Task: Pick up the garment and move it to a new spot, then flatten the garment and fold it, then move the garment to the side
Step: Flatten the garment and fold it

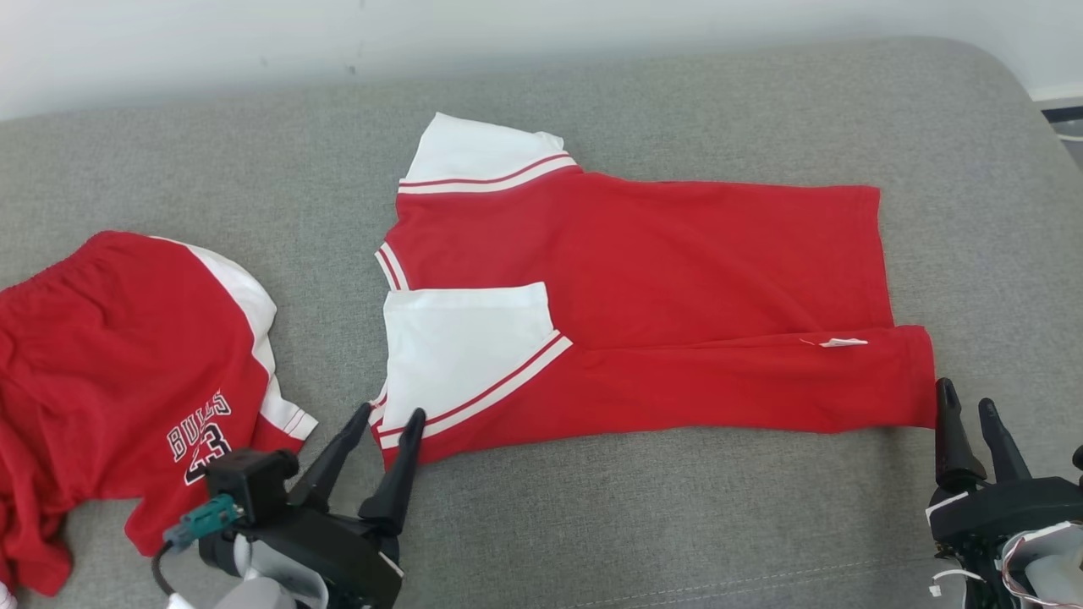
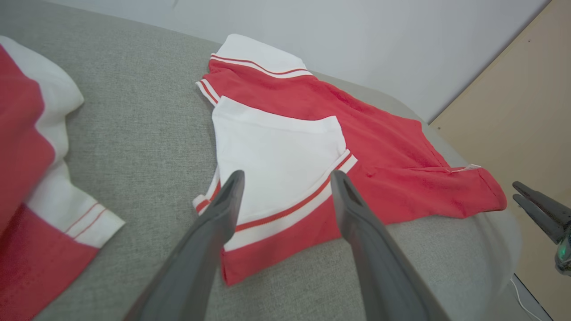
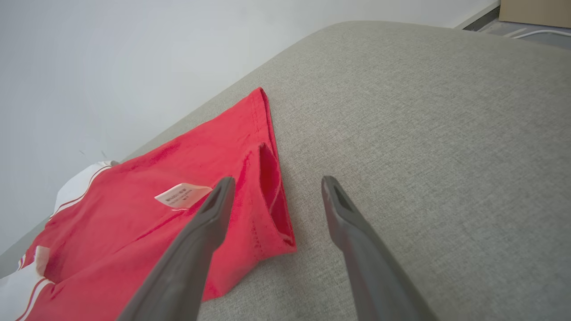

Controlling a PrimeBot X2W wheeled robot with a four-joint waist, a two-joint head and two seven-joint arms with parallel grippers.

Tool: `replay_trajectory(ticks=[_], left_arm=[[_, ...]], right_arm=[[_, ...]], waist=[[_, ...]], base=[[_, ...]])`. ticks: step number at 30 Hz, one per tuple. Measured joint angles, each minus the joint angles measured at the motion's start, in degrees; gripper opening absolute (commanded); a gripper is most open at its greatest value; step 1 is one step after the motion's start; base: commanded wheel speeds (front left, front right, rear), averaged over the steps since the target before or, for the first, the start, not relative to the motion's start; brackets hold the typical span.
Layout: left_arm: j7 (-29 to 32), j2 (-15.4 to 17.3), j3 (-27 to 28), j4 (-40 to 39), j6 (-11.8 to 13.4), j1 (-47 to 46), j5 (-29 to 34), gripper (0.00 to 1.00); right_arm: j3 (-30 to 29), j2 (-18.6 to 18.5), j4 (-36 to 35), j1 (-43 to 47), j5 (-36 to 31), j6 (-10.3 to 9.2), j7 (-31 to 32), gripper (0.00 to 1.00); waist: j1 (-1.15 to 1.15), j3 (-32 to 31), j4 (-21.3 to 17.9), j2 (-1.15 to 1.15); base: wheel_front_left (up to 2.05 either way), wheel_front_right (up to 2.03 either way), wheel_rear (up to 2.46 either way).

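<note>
Where spread across the grey sofa (image 1: 677,524), find the red shirt (image 1: 677,254) near the middle, lying lengthwise left to right: white sleeves and neck at the left end, hem at the right. Near long side apparently already turned over onto the body, with one white sleeve on top and a small label (image 1: 833,342) bared toward the hem. Off to the left, well apart, a pair of red shorts (image 1: 110,355), no part of this step.

Left gripper (image 1: 391,413) open, fingers spread, tips at the near left corner of the shirt, straddling the striped sleeve edge. Touching the cloth or just above it: hard to say from these angles. Right gripper (image 1: 966,396) likewise open and holding nothing, just beside the near right hem corner, with one finger over the cloth edge and the other over bare sofa in its wrist view.

Judged as mid-fold, with the flattening done. Key relation: long axis square across both arms, each gripper nearest its own end, both at the near edge. Likely calls for a paired pinch at the two near corners, then a carry away toward the wall (image 1: 254,42), keeping both ends level to hold the fold line parallel to that axis. Some risk of catching only the top layer at the left, given the doubled sleeve there.
</note>
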Motion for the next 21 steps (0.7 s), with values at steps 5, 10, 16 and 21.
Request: replay_trajectory(ticks=[5, 10, 16, 21], left_arm=[[0.00, -0.34, -0.46, 0.42, 0.81, -0.07, 0.70, 1.00], [0.11, -0.38, -0.25, 2.08, 1.92, -0.05, 0.36, 1.00], [2.40, -0.63, -0.45, 3.83, 2.43, 0.01, -1.41, 1.00], [3.72, -0.67, -0.63, 4.75, 2.49, 0.05, -1.77, 1.00]], right_arm=[[0.38, 0.89, 1.38, -0.87, 0.62, 0.09, 0.00, 1.00], [1.54, 1.11, 3.15, -2.62, 1.34, 0.34, 0.36, 1.00], [2.76, 1.94, 5.11, -2.79, 2.41, 0.35, 1.98, 1.00], [3.70, 2.52, 6.11, -3.52, 2.74, 0.51, 2.93, 1.00]], waist=[[0.00, 0.85, 0.38, 0.00], [0.00, 1.33, 0.46, 0.00], [0.00, 2.08, 0.44, 0.00], [0.00, 2.70, 0.35, 0.00]], base=[[0.00, 0.00, 0.00], [0.00, 0.00, 0.00], [0.00, 0.00, 0.00], [0.00, 0.00, 0.00]])
